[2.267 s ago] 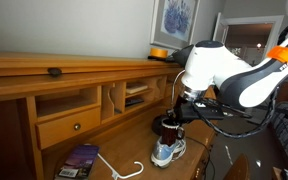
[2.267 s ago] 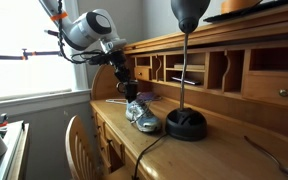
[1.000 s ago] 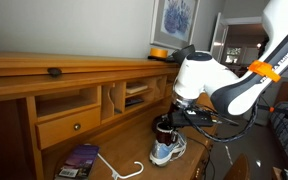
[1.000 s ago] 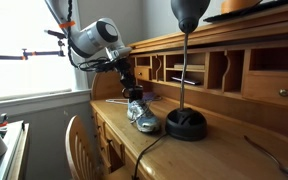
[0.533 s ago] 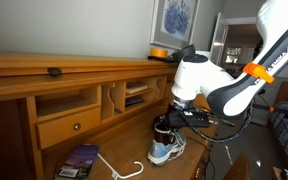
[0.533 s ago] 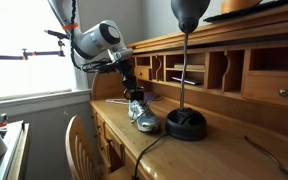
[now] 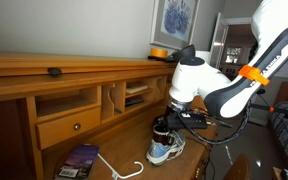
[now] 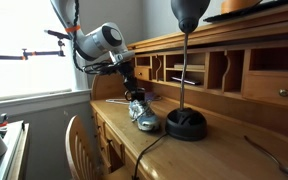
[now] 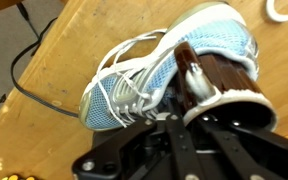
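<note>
Blue-and-white sneaker [image 9: 149, 65] lying on the wooden desk [image 9: 34, 140] near the lamp base [image 8: 186, 124], with the gripper [image 9: 196, 90] at its heel collar, clench undeterminable; probably light and soft-sided, best gripped at the stiffer heel rim.

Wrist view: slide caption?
Tool at the heel opening of a blue-and-white sneaker lying on a wooden desk.
</note>
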Tool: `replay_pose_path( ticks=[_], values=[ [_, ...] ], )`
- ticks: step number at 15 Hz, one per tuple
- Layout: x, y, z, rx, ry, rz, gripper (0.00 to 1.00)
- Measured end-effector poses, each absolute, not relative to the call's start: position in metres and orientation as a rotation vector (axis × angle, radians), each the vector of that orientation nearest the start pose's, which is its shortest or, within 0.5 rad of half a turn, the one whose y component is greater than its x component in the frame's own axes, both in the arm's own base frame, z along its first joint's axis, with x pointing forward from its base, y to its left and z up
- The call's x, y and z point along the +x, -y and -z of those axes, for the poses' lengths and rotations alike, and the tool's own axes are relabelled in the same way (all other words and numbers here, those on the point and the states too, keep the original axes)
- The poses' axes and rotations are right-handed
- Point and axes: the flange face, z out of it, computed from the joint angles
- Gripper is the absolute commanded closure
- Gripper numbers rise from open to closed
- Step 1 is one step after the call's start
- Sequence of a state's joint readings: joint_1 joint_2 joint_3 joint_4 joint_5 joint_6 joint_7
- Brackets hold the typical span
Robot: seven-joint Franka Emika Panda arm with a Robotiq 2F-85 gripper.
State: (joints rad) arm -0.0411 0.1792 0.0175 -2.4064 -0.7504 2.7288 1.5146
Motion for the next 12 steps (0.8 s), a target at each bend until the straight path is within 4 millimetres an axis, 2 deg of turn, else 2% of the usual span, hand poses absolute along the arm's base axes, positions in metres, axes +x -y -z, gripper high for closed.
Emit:
replay_pose_path(
  ticks=[1,2,10,11,12],
  values=[
    [0.505,-0.014,-0.247,-2.955,-1.365,0.541,0.73],
    [0.505,-0.015,-0.247,-2.956,-1.364,0.54,0.64],
    [0.503,-0.027,-0.24,-2.969,-1.348,0.538,0.05],
    [0.503,-0.029,-0.241,-2.97,-1.343,0.547,0.01],
    [0.503,-0.031,-0.243,-2.971,-1.34,0.56,0.0]
  ],
)
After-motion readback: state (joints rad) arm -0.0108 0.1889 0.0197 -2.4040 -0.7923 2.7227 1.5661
